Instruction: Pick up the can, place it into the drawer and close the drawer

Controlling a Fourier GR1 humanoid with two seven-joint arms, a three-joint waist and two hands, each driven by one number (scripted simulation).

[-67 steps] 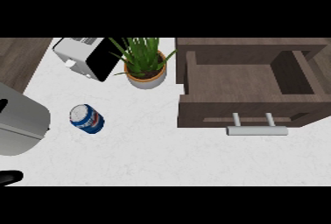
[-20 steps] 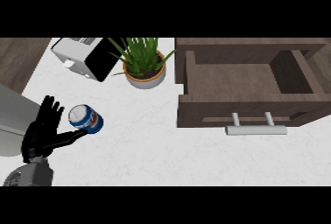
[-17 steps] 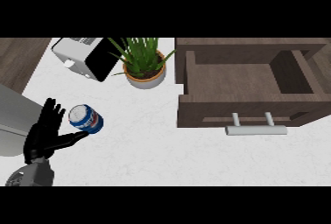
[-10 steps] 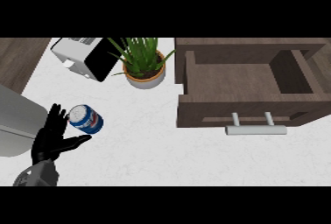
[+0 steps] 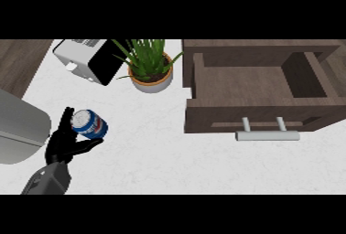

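A blue and white can stands on the white counter at the left. My left hand is against its left side, fingers straight up behind it and the thumb reaching under its lower edge; the hand is open. The brown drawer at the upper right is pulled open, with nothing visible inside it. Its silver handle faces the front. My right hand does not show.
A potted green plant stands between the can and the drawer, near the drawer's left wall. A white and black toaster sits at the back left. A grey rounded appliance fills the left edge beside my hand.
My left hand came in from the lower left and has closed up against the can's left side, thumb now under it. The can and drawer have not moved.
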